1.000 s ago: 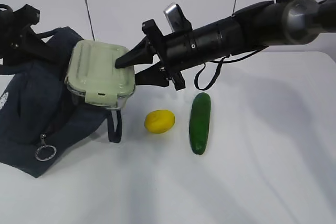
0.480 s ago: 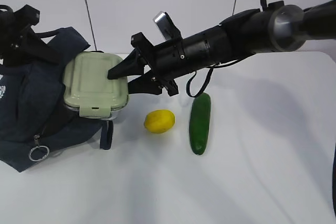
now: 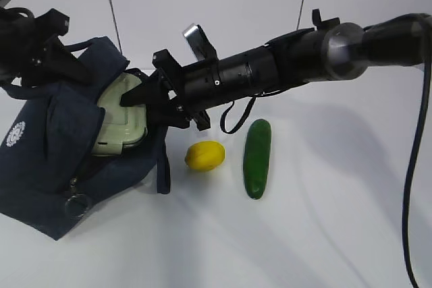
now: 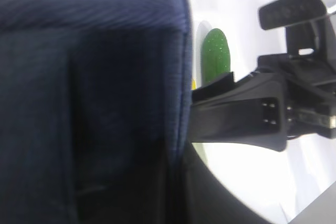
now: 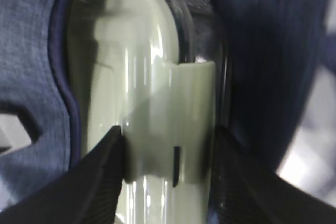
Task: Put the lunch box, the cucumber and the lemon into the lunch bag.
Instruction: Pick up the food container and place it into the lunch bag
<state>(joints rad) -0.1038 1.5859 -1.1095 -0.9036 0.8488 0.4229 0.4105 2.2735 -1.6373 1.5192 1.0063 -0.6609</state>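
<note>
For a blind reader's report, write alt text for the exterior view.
The right gripper pushes the lunch box, clamped in its jaws, into the open lunch bag, whose rim the left gripper holds up. The lemon and the cucumber lie on the white table beside the bag.

We see the right arm (image 3: 297,59) as a matte black tube w/ a polished silver joint cap (image 3: 344,42), a black cable loop (image 3: 236,116) hanging under it, and a silver-faced cam block (image 3: 199,40) on top. Right hand (image 3: 138,102): black, wedge-shaped fingers (image 5: 102,177). Left hand (image 3: 37,48): black angular brackets; small screws (image 4: 269,113) show on the right hand's black mount in the left wrist view.
</note>
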